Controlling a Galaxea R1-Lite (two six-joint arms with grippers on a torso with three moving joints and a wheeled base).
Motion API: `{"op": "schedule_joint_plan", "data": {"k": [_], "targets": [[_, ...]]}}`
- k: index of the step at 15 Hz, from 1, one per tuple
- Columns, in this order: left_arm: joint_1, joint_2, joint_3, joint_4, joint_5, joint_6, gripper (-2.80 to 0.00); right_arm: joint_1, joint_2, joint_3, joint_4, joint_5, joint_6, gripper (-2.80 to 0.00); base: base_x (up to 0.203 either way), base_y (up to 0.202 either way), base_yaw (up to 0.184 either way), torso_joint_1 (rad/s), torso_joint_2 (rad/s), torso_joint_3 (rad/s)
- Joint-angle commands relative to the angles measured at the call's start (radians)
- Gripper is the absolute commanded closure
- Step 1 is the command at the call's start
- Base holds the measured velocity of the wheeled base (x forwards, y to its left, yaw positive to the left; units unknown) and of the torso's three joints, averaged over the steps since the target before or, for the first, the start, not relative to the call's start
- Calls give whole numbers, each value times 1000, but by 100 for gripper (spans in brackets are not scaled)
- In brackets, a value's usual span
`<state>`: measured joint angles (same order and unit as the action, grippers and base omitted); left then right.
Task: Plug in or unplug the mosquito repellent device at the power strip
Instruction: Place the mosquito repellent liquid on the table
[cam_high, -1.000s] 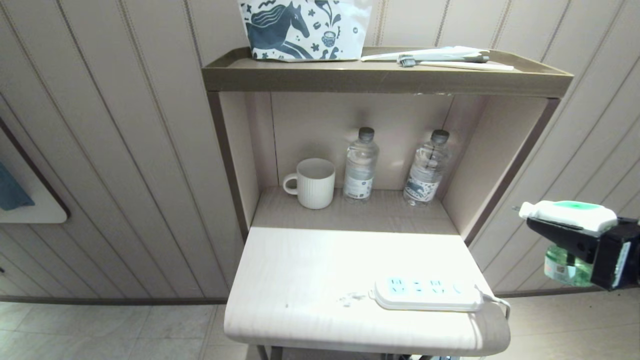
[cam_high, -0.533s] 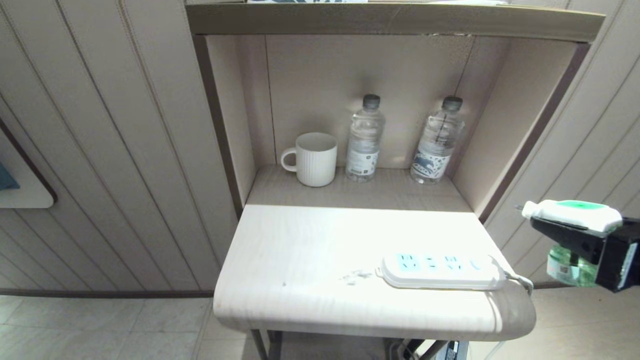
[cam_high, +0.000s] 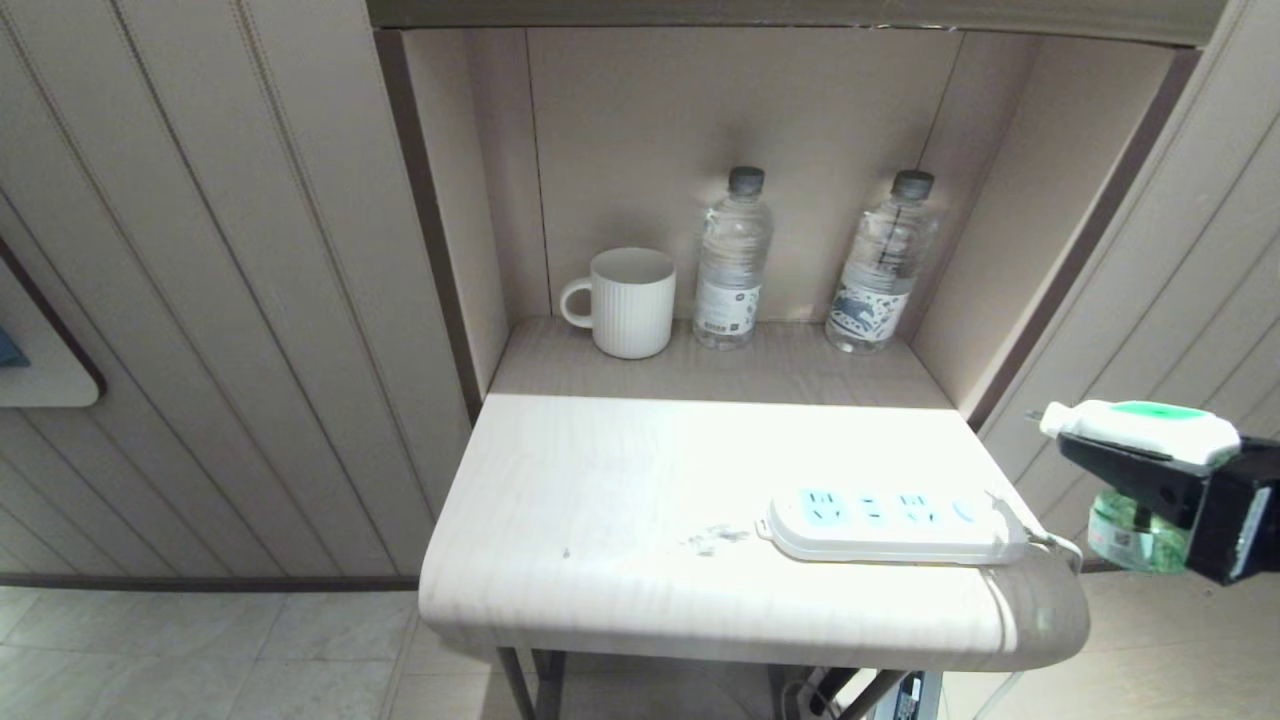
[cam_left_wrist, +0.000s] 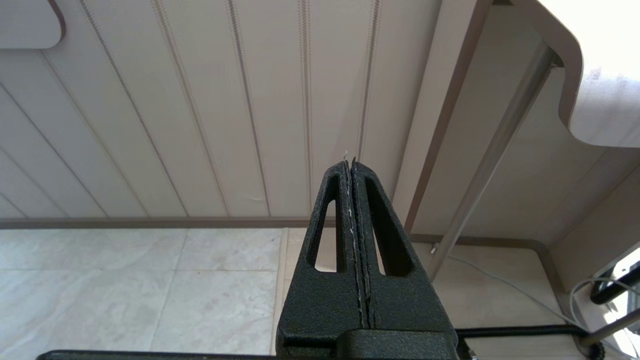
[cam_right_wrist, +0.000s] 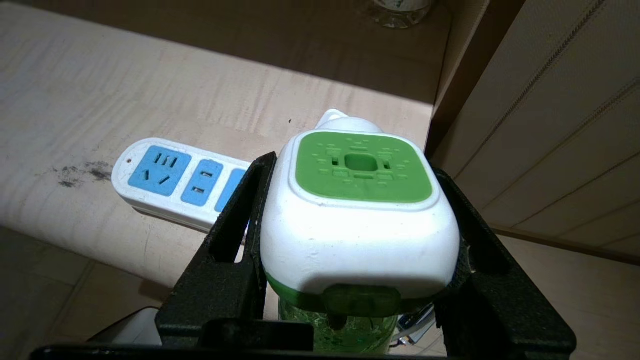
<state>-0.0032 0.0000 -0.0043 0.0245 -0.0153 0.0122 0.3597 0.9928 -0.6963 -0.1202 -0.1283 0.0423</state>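
Right gripper (cam_right_wrist: 350, 210) fingers clamp the smooth white, green-faced mosquito repellent device (cam_high: 1135, 430), prongs toward the flat, rounded power strip (cam_high: 890, 525); left gripper (cam_left_wrist: 350, 165) fingers closed.

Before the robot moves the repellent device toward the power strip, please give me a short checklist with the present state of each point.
1. Right pincer holds mosquito repellent device on both sides: ok.
2. Power strip lies flat on the table: ok.
3. Sockets free: ok.
4. Device above the strip: not ok, it is off the table's right edge.
5. Plug pins aimed down at a socket: not ok, they point sideways.
6. Left pincer shut, away below the table: ok.
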Motion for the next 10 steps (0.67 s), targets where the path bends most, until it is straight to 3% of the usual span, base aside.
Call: {"op": "schedule_joint_plan", "data": {"k": [1, 6, 10], "targets": [[-1, 2, 0, 0, 0, 0, 0, -8, 59, 34, -142, -12, 4, 0, 0, 0, 0, 0, 0, 0], [0, 2, 0, 0, 0, 0, 0, 7, 286, 133, -613, -249, -18, 0, 0, 0, 0, 0, 0, 0], [0, 2, 0, 0, 0, 0, 0, 12, 390, 133, -747, -289, -30, 0, 0, 0, 0, 0, 0, 0]]}}
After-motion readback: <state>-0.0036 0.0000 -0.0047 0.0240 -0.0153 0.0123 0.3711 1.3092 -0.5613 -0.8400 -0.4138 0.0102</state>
